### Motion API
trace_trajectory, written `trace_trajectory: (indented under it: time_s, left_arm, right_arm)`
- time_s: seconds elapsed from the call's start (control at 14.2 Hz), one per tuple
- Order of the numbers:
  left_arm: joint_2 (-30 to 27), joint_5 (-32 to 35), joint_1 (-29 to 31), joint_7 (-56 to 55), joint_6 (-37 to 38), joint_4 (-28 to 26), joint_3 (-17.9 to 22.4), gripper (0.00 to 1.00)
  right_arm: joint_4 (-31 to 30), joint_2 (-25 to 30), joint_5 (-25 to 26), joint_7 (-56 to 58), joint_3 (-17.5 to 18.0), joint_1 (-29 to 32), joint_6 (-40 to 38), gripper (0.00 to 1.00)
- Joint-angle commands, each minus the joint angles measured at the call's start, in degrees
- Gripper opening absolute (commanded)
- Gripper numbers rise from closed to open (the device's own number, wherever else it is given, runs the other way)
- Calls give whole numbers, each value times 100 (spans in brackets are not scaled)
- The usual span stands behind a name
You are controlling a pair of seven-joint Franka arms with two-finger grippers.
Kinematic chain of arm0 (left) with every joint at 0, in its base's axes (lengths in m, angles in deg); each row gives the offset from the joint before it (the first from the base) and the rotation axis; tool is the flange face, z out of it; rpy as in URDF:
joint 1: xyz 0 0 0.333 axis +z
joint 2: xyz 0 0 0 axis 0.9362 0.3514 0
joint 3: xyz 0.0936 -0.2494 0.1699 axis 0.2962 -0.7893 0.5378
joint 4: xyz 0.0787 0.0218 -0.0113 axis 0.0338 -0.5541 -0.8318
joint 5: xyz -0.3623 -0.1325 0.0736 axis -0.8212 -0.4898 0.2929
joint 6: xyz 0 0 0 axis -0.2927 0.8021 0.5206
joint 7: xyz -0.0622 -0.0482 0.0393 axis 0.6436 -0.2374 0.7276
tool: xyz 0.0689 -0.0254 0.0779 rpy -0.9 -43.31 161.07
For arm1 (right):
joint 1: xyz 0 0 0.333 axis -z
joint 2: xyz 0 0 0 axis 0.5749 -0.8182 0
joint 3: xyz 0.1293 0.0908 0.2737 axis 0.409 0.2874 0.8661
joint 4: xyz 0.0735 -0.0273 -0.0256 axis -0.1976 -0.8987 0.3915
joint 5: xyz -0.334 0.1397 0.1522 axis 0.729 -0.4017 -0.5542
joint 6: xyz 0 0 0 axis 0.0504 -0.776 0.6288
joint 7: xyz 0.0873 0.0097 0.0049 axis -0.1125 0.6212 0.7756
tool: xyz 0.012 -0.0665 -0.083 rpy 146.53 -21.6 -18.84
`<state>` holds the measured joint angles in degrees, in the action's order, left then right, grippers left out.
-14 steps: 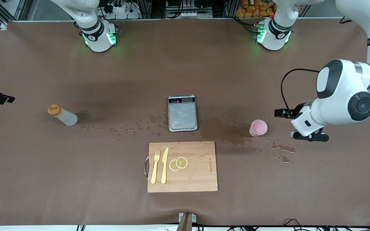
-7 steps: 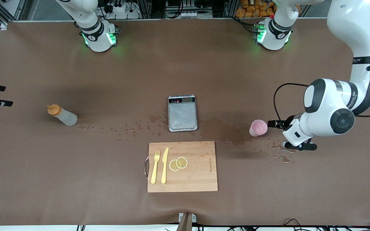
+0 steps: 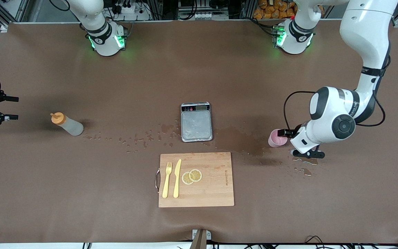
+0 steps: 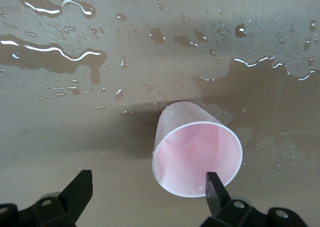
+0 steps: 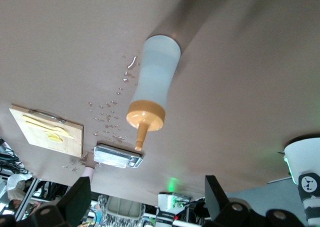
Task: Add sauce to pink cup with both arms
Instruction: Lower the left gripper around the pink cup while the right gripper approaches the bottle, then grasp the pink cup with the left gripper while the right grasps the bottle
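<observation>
Left hand (image 3: 287, 141) sits low at the pink cup (image 3: 275, 138), fingers spread wide and holding nothing; in the left wrist view one fingertip (image 4: 212, 183) crosses the cup's rim (image 4: 198, 157) while the other (image 4: 80, 186) stands well clear beside it, so the cup is not yet centred in the gap. I judge the wide spread is there so the hand can slip around the cup's tapered wall before closing.

With the grey scale (image 3: 196, 121) as landmark: the cup stands upright on the desk (image 3: 219, 69) toward the left arm's end from the scale, a little nearer the front camera than the scale's middle. Wet patches (image 3: 302, 160) lie around it, so its footing may be slick and a nudge could slide it.

Right hand (image 3: 0, 110) is at the right arm's end, well apart from the scale, also fully open and empty. It faces the sauce (image 3: 67, 124), which stands between that hand and the scale, upright with its orange cap (image 5: 145, 115) on top. The right wrist view looks straight at the bottle, which suggests the hand is lined up to take it by the body.

A cutting board (image 3: 196, 179) with a fork (image 3: 167, 180), knife (image 3: 177, 178) and lemon slices (image 3: 191, 176) lies nearer the front camera than the scale, untouched.

One hand per thing seems the plan: one steadies the cup, the other pours.
</observation>
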<state>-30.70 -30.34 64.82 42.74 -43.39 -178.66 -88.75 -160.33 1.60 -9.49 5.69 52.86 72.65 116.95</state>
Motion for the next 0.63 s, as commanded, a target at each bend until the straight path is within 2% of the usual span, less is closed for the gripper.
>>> trace_trajectory:
  time_s: [0.0, 0.21, 0.56]
  left_arm:
    - [-128, 7, -14, -92, -245, -228, 5, 100]
    - [21, 7, 4, -92, -439, -246, 5, 100]
    - [171, -2, -31, -101, -439, -211, 5, 100]
  right_arm:
    - [219, -437, -298, -236, 107, 208, -148, 100]
    - [228, -982, -721, -314, 98, 375, -157, 100]
    - [333, -1194, -757, -1491, 116, 244, -113, 100]
